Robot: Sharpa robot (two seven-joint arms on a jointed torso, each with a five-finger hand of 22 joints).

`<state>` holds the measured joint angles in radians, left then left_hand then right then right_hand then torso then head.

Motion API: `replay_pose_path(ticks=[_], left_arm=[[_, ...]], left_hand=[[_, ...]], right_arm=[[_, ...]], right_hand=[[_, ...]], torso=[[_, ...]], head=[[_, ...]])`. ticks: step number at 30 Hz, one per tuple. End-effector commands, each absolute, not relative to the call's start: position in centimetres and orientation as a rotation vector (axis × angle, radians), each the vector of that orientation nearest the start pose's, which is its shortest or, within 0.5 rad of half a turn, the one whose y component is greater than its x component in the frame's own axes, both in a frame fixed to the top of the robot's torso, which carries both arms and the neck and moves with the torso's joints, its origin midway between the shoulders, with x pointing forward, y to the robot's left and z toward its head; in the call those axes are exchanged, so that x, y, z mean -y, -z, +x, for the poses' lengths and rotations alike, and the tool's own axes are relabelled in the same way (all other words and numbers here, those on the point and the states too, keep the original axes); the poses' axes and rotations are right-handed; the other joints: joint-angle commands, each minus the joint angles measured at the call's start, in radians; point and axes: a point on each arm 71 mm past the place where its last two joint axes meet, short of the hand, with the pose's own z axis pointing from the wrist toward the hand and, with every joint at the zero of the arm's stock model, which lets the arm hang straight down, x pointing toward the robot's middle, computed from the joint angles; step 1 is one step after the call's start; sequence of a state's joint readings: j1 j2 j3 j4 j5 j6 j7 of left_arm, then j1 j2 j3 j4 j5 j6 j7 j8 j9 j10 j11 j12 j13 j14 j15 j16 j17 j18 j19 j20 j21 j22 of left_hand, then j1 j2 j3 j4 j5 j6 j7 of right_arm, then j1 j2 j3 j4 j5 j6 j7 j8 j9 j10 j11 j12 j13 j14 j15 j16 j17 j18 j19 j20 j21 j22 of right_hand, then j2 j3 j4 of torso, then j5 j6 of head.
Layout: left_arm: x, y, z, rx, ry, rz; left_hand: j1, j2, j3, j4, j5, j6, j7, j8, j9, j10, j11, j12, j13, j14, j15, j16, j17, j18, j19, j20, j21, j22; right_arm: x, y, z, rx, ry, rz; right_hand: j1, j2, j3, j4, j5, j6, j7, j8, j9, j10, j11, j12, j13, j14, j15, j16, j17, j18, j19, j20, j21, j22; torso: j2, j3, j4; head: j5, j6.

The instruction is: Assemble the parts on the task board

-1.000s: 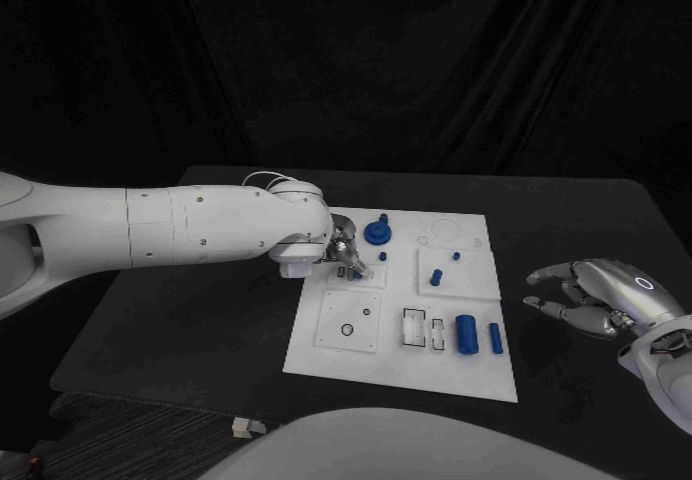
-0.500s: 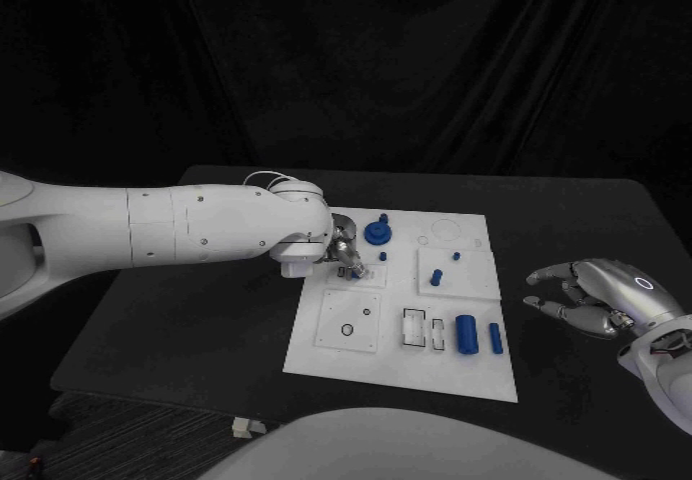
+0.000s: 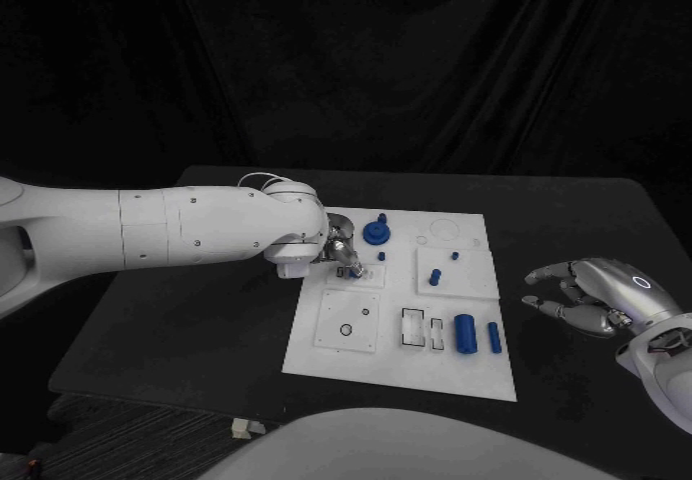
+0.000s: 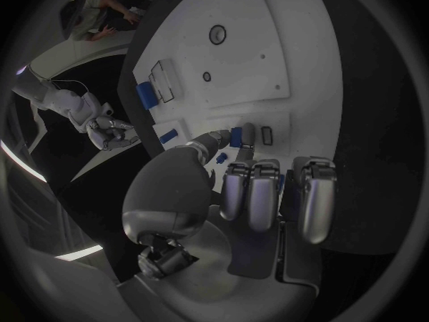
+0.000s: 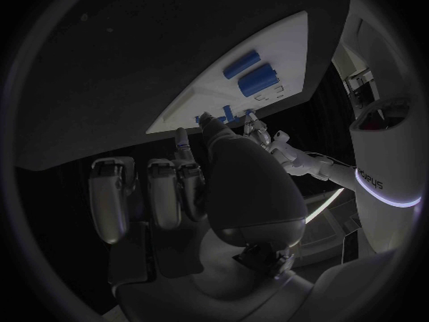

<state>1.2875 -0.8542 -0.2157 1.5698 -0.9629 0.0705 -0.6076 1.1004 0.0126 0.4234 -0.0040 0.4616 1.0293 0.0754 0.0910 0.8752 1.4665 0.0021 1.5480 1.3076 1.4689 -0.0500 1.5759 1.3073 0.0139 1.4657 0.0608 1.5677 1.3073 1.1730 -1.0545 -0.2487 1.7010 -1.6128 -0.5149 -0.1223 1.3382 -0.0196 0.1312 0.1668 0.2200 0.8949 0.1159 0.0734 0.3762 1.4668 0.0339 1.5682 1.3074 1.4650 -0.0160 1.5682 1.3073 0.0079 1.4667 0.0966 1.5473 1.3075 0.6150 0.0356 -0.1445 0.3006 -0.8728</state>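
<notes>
The left hand [image 3: 335,252] pinches a small blue part [image 4: 237,136] over the white task board [image 3: 464,375], as its wrist view reveals; the right hand [image 3: 594,296] hovers empty, fingers apart, beside the board.

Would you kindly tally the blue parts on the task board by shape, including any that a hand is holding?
Blue cylinders lying flat: 2
Small blue pegs: 4
Blue knob: 1
Small blue piece pinched by the left hand: 1
Total: 8
</notes>
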Motion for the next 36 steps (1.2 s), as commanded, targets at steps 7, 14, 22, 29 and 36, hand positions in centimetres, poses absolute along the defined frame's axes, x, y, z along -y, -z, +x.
replay_pose_path(ticks=[7, 14, 22, 29, 36], left_arm=[[-22.3, 23.7, 45.7, -2.437, 0.328, -0.227], [-22.3, 23.2, 46.4, -2.532, 0.291, -0.237], [-22.0, 22.8, 47.1, -2.57, 0.247, -0.234], [-21.4, 22.9, 47.7, -2.584, 0.232, -0.218], [-20.9, 23.0, 48.4, -2.594, 0.215, -0.206]], left_hand=[[-0.017, 0.004, 0.042, -0.01, -0.001, 0.013, -0.012, 0.021, 0.011, 0.091, -0.01, 0.004, 0.252, 0.102, -0.007, -0.005, 0.263, -0.014, 0.105, -0.005, 0.003, 0.263], [-0.026, 0.011, 0.062, -0.005, -0.004, 0.014, -0.014, 0.028, 0.018, 0.088, -0.011, 0.001, 0.25, 0.102, -0.008, -0.005, 0.263, -0.014, 0.105, -0.006, 0.003, 0.263], [-0.021, 0.003, 0.081, -0.023, -0.006, 0.016, -0.015, 0.038, 0.029, 0.087, -0.013, 0.0, 0.25, 0.102, -0.009, -0.005, 0.263, -0.014, 0.105, -0.007, 0.003, 0.263], [-0.024, 0.003, 0.082, -0.023, -0.007, 0.017, -0.015, 0.039, 0.031, 0.088, -0.013, 0.001, 0.251, 0.102, -0.009, -0.005, 0.263, -0.014, 0.105, -0.007, 0.003, 0.263], [-0.029, 0.005, 0.086, -0.021, -0.014, 0.015, -0.015, 0.041, 0.033, 0.088, -0.013, 0.0, 0.25, 0.102, -0.009, -0.005, 0.263, -0.014, 0.105, -0.008, 0.003, 0.263]], right_arm=[[25.2, 24.0, 40.8, -1.653, -0.544, -0.23], [25.2, 24.0, 40.8, -1.654, -0.543, -0.229], [25.2, 23.9, 40.7, -1.643, -0.551, -0.23], [25.2, 23.9, 40.7, -1.642, -0.552, -0.23], [25.1, 23.9, 40.7, -1.642, -0.555, -0.232]], right_hand=[[0.004, -0.001, 0.001, 0.003, 0.005, 0.007, 0.001, -0.004, -0.002, 0.104, -0.003, 0.003, 0.263, 0.106, -0.007, 0.003, 0.263, 0.001, 0.079, -0.007, -0.005, 0.251], [0.004, 0.0, 0.002, 0.004, 0.005, 0.008, 0.001, -0.004, -0.002, 0.104, -0.003, 0.003, 0.263, 0.106, -0.007, 0.003, 0.263, 0.001, 0.08, -0.007, -0.004, 0.251], [0.004, 0.0, 0.002, 0.004, 0.005, 0.007, 0.001, -0.004, -0.003, 0.104, -0.003, 0.003, 0.263, 0.106, -0.007, 0.003, 0.263, 0.001, 0.08, -0.007, -0.004, 0.252], [0.004, 0.0, 0.002, 0.004, 0.005, 0.007, 0.001, -0.004, -0.003, 0.104, -0.003, 0.003, 0.263, 0.106, -0.007, 0.003, 0.263, 0.001, 0.08, -0.007, -0.004, 0.252], [0.004, 0.0, 0.002, 0.004, 0.005, 0.007, 0.001, -0.004, -0.003, 0.104, -0.003, 0.003, 0.263, 0.106, -0.007, 0.003, 0.263, 0.001, 0.08, -0.007, -0.004, 0.252]], torso=[[0.0, 0.0003, 0.0011], [0.0, 0.0008, -0.0011], [0.002, -0.0001, -0.0001], [0.001, 0.0007, 0.0009], [0.0, 0.0003, -0.0012]], head=[[0.001, 0.0], [0.002, 0.0], [-0.001, 0.0], [0.001, 0.0], [0.003, 0.0]])
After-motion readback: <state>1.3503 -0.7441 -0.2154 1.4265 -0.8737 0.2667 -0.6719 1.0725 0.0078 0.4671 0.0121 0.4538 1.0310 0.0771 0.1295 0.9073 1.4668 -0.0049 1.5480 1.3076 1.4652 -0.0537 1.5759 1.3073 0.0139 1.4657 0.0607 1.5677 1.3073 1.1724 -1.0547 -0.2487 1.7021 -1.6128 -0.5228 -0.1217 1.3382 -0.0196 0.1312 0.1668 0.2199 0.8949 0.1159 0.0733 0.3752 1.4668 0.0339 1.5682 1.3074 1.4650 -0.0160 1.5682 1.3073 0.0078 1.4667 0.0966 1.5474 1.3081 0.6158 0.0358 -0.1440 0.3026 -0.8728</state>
